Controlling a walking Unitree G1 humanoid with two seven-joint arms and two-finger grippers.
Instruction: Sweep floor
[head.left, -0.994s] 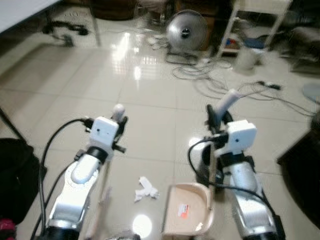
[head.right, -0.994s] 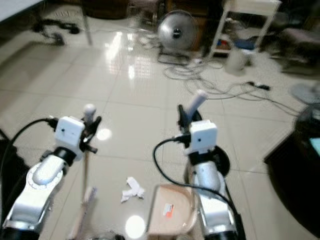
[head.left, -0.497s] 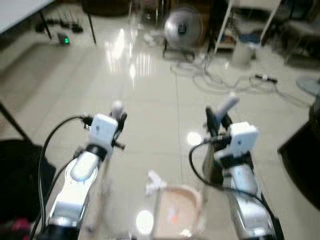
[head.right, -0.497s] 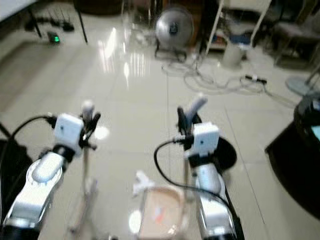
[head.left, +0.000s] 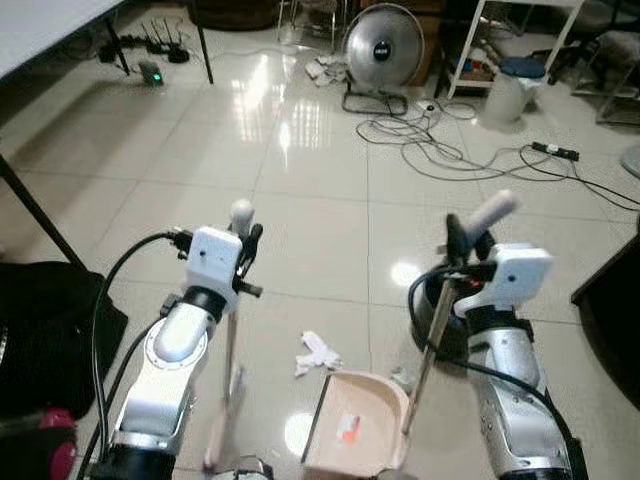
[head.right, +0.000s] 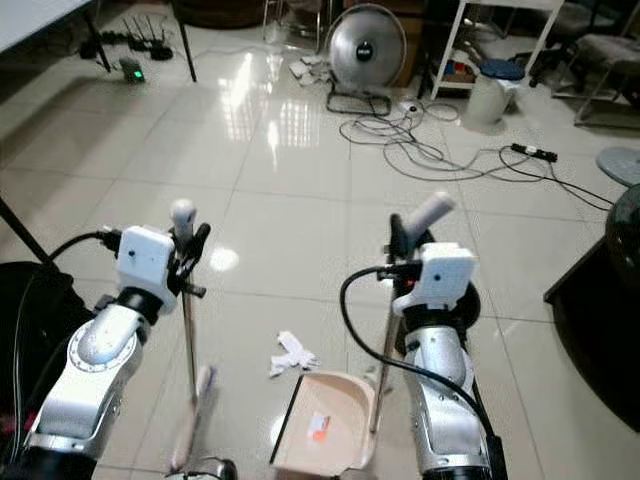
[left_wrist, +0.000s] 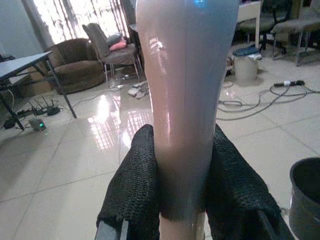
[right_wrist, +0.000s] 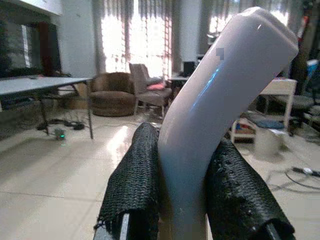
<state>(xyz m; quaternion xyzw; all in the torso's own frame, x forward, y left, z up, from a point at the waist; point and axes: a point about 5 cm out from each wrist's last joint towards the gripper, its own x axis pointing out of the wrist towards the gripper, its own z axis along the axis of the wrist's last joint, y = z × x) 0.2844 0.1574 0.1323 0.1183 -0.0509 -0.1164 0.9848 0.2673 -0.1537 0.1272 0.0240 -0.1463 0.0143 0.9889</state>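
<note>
robot stands on a glossy tiled floor (head.left: 300, 180), both arms raised in front of it. left gripper (head.left: 244, 243) is pinched around the upper end of a broom handle (head.left: 231, 330); in the left wrist view both black fingers (left_wrist: 134, 185) press against the pale shaft. the handle runs down to the broom head (head.right: 190, 430) resting on the floor near the robot's left side.

right gripper (head.left: 462, 243) is clamped on the curved white grip (head.left: 490, 212) of a dustpan handle (head.left: 428, 345); the right wrist view shows its fingers (right_wrist: 135, 175) tight on either side. the beige dustpan (head.left: 352, 438) sits on the floor between the arms. crumpled white paper (head.left: 318, 353) lies just beyond the pan's open edge, apart from it.

further back: a fan (head.left: 383, 45), loose cables (head.left: 440, 150), a white bin (head.left: 512, 92), a black table leg (head.left: 35, 210).
</note>
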